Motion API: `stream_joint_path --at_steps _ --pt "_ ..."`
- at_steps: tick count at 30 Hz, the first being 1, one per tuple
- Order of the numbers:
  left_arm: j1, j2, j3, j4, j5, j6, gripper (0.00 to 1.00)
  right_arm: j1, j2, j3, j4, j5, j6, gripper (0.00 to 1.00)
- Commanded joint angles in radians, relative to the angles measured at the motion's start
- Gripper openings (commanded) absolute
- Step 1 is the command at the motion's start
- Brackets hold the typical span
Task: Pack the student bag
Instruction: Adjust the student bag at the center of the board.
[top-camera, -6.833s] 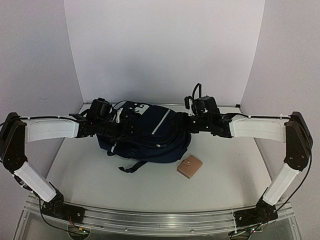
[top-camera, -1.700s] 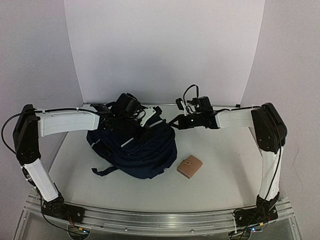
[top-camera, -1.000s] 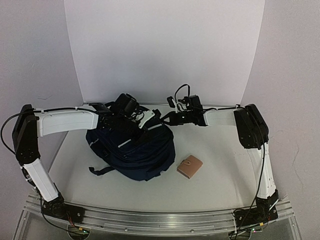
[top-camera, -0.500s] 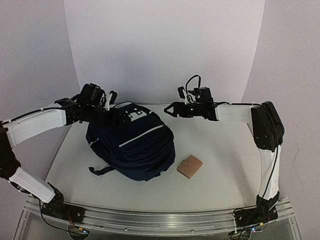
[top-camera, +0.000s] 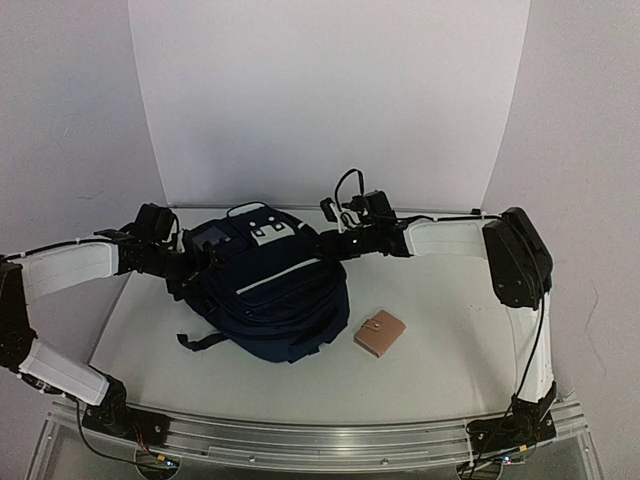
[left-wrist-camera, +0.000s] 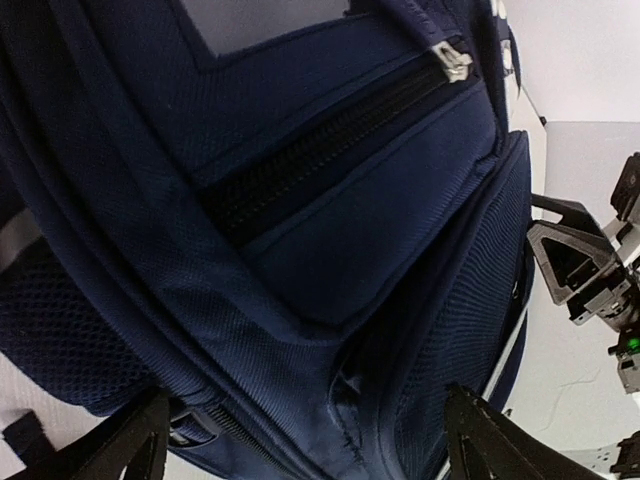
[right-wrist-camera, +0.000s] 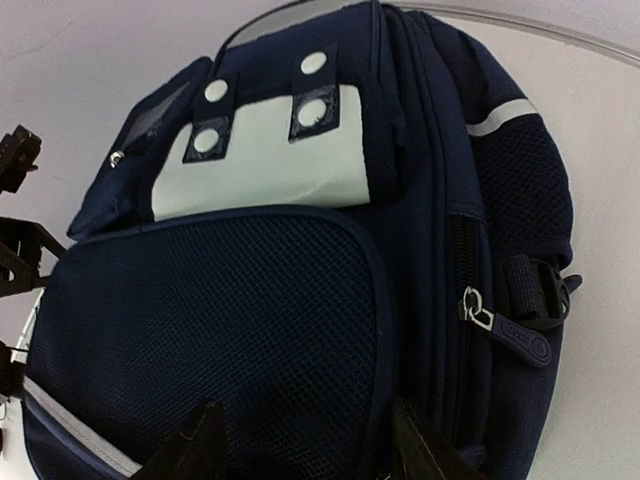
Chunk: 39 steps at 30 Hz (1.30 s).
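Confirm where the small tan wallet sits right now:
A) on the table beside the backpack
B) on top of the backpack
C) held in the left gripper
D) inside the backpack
A: in the top view the tan wallet lies flat on the table, just off the near right edge of the student bag, not in or on it.

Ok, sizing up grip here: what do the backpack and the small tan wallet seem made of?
Student bag: matte woven navy fabric, probably nylon or polyester; weave and mesh panel show. Tan wallet: smooth, leather-like, maybe faux; too small to be sure.
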<state>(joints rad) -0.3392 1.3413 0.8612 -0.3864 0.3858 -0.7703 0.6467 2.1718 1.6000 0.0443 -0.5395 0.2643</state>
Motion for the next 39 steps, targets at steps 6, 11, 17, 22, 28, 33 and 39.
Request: stream_joint_path --at_steps 6,11,17,22,28,33,39 --pt "0.013 0.286 0.081 0.418 0.163 -0.033 0.8 0.072 -0.132 -0.149 -0.005 0.022 0.045 0.0" --pt "0.014 0.493 0.328 0.494 0.255 0.089 0.77 0.15 -0.25 -0.329 0.049 0.055 0.131 0.0" --pt "0.052 0.633 0.61 0.318 0.241 0.26 0.77 0.243 -0.337 -0.413 0.106 0.135 0.223 0.15" --pt "0.126 0.579 0.651 0.196 0.118 0.36 0.84 0.244 -0.43 -0.396 0.106 0.212 0.202 0.5" --pt "0.135 0.399 0.514 0.07 -0.029 0.405 0.91 0.247 -0.434 -0.413 0.076 0.137 0.096 0.54" --pt "0.135 0.27 0.327 0.058 0.004 0.317 0.92 0.276 -0.377 -0.415 0.045 0.151 0.046 0.56" --pt "0.134 0.157 0.145 0.181 0.17 0.243 0.94 0.278 -0.327 -0.431 0.039 0.182 -0.01 0.56"
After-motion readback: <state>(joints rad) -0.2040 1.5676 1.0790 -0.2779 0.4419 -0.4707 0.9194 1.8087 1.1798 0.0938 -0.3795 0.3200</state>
